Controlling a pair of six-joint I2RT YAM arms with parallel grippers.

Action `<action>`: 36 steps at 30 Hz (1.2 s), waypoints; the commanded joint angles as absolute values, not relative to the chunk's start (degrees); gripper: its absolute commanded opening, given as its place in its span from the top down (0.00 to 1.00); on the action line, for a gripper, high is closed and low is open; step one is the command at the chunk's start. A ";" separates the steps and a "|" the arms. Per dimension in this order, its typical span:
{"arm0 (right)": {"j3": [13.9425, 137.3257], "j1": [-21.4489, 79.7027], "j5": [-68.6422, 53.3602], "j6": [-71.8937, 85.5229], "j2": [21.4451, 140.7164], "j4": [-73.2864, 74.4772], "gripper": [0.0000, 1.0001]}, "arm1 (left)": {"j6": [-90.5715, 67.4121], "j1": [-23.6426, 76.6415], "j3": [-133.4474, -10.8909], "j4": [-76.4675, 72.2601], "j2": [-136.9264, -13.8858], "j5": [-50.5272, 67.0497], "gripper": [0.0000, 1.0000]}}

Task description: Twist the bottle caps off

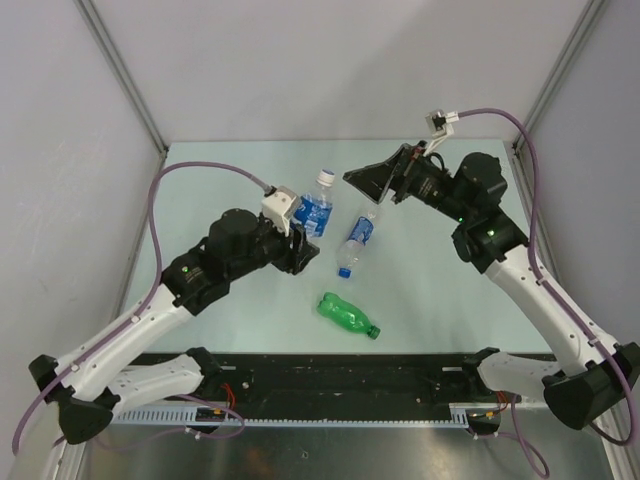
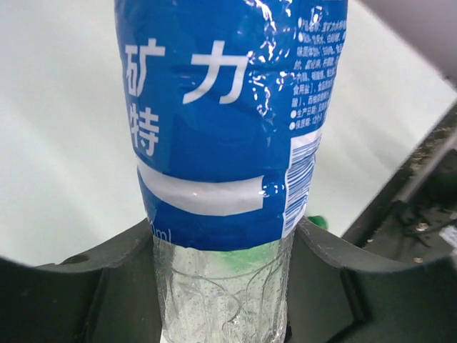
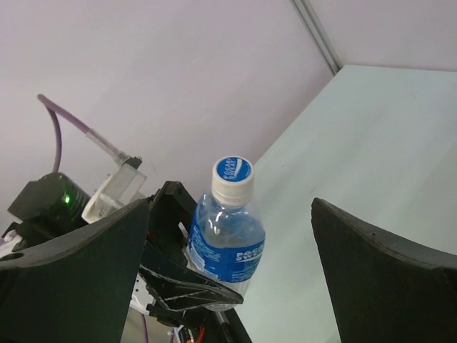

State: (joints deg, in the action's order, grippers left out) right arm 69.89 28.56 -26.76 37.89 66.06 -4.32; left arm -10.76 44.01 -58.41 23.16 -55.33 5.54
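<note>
Three bottles are before me. My left gripper [image 2: 225, 293] is clamped on the lower body of the upright blue-label bottle [image 2: 228, 128], a finger pressed against each side, and its white cap [image 3: 232, 180] (blue print on top) sits on the neck. Just to the right, a second clear bottle [image 1: 356, 238] lies on its side on the pale table [image 1: 430, 300]. Nearer my bases the green bottle [image 1: 343, 311] lies flat with its green cap [image 1: 373, 331] on. My right gripper [image 3: 230, 214] hangs spread wide, facing the white cap but apart from it, holding nothing.
</note>
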 commanded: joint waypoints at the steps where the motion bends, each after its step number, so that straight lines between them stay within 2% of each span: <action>1: 74.49 30.91 -20.78 35.55 68.13 -0.72 0.01 | -7.37 48.16 -61.09 29.11 -55.52 -13.74 0.81; 6: 77.61 34.06 -16.69 34.42 72.80 3.66 0.01 | -8.68 53.60 -61.81 32.66 -57.29 -26.92 0.90; 12: 82.04 37.55 -11.82 33.49 79.39 7.57 0.04 | -10.41 57.03 -62.07 34.41 -58.82 -34.30 0.94; 24: 83.17 39.63 -14.33 35.72 84.74 4.20 0.35 | -9.45 57.83 -62.84 35.31 -60.59 -35.61 0.95; 30: 83.15 39.87 -15.69 37.16 85.31 2.72 0.42 | -9.86 57.98 -62.65 35.46 -61.07 -35.23 0.96; 36: 82.92 39.90 -17.25 40.20 85.73 0.83 0.44 | -10.29 58.13 -62.34 35.66 -61.22 -35.05 0.96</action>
